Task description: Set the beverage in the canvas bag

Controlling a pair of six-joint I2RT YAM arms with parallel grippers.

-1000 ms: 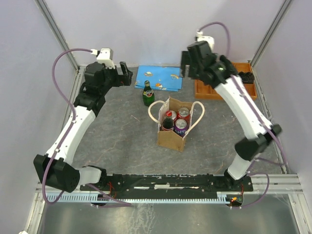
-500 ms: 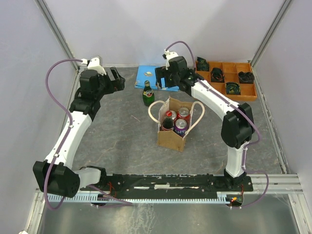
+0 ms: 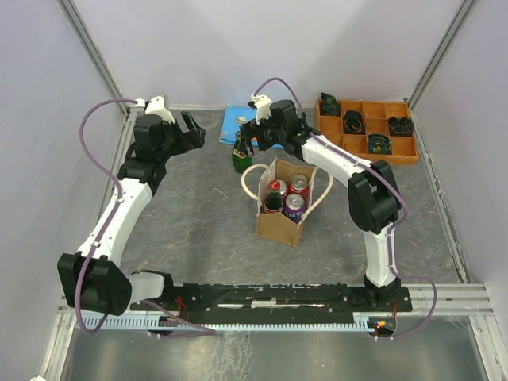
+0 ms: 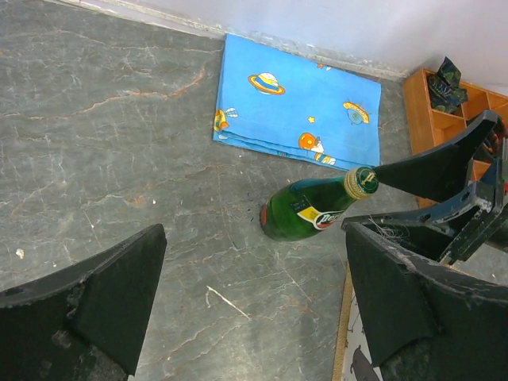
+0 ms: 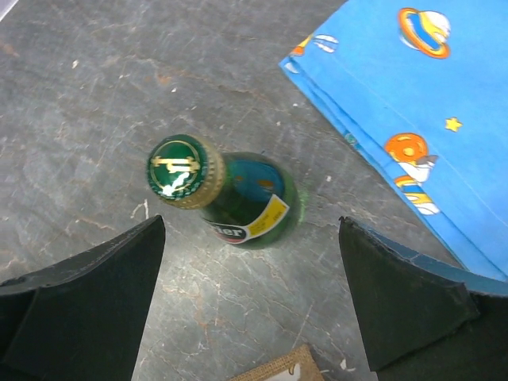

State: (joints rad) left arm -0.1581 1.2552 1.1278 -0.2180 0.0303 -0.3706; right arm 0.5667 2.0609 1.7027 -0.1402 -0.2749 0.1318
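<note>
Two grippers are out over the far half of the table (image 3: 182,222), and both are spread wide with nothing in them. The right gripper (image 3: 247,140) hangs over the green bottle (image 3: 240,156). In its wrist view the gold-rimmed cap sits between the two dark fingers (image 5: 87,309) and a little to the left of the middle, and neither finger touches the glass. The left gripper (image 3: 195,132) is well off to the left of the bottle, turned toward it, with only bare table between its fingers.

The bottle stands upright on the table, outside the bag (image 3: 279,222). It is just beyond the bag's far-left corner and just in front of the near edge of the blue cloth (image 3: 235,119). The cloth lies flat against the far wall and is printed with planets and stars.

The bag stands upright near the middle of the table, mouth open, with a cream handle (image 3: 249,186) looping out on each side. Three cans (image 3: 294,202) are inside it, two red and one purple, packed toward the right, with a dark red-capped bottle on the left.

An orange tray (image 3: 401,147) with compartments sits in the far-right corner, well apart from the bag, with dark objects in several sections.
</note>
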